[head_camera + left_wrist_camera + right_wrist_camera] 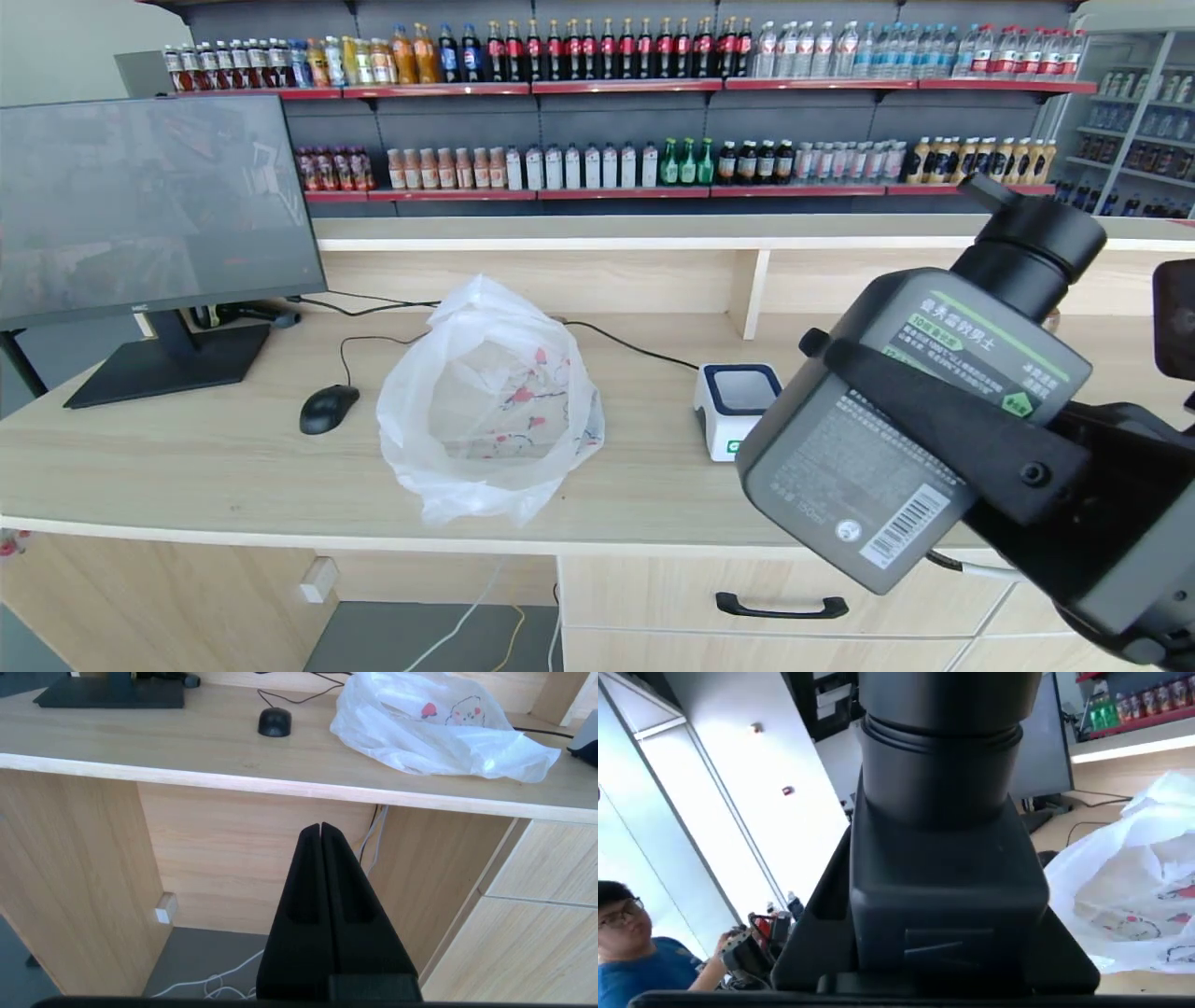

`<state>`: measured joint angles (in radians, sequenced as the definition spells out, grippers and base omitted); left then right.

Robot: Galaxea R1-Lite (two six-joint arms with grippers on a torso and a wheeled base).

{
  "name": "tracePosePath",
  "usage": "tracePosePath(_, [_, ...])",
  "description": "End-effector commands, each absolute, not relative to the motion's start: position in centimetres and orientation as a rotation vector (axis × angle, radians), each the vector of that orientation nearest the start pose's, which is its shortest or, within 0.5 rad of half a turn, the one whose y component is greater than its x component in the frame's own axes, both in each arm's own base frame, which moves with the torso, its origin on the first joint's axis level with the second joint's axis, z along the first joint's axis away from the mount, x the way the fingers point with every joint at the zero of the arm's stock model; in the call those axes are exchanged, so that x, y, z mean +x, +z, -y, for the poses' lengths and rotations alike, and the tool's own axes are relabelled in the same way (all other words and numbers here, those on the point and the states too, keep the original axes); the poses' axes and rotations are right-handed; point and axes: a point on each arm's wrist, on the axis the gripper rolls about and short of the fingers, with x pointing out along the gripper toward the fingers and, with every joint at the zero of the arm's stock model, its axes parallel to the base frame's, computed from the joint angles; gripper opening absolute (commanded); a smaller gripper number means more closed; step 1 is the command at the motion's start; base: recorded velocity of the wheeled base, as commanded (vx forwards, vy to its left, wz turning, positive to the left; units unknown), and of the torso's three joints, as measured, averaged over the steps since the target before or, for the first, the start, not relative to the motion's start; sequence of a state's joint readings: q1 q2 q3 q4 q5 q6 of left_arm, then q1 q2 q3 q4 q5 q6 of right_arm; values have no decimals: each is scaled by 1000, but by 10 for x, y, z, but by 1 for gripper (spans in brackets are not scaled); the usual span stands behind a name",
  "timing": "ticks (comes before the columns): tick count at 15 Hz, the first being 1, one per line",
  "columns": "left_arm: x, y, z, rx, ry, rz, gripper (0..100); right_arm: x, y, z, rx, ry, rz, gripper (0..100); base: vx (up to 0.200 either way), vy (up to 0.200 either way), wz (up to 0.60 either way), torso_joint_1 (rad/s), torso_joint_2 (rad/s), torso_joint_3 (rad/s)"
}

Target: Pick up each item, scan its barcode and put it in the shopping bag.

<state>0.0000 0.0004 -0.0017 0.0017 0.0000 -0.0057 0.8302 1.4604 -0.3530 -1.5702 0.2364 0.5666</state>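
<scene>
From the head camera, my right pincer (845,369) is clamped on the bottle (840,467), a dark grey flask with a black cap. One black finger (943,425) lies slantwise across its printed face. The pincer holds the bottle up off the counter (233,457), tilted, with the cap pointing up and away from me and the base down toward me. The barcode (904,527) sits on the near lower corner, on my side of that finger. The scanner (738,406) stands on the counter just left of the pincer and beneath it, and the bottle's lower edge overlaps it in my sight. The shopping bag (490,401) sits farther left of the pincer, mouth open upward, with red print showing through the plastic. Beyond the bag, well to the left, are the mouse (329,408) and the monitor (149,205).

From the left wrist camera, my left pincer (320,831) has its fingers pressed together with nothing between them. It hangs lower than the countertop, in front of the wooden front panel. The bag, the mouse and the monitor's foot are up on the counter, above and beyond the pincer.

From the right wrist camera, the bottle stands directly before the lens, cap nearest the camera. The bag lies past it to one side.
</scene>
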Motion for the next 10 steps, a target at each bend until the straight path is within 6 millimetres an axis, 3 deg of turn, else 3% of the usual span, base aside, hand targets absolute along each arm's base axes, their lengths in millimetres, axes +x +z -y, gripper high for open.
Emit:
tracePosePath(1, [-23,76,0,-6,0,0,0,138,226,-167,654,1187,164,0,0,0,0,0,0,0])
tracePosePath(5, [-23,76,0,-6,0,0,0,155,230,-186,725,1198,133,0,0,0,0,0,0,0])
tracePosePath(10, [-23,76,0,-6,0,0,0,160,227,-190,732,1194,115,0,0,0,0,0,0,0])
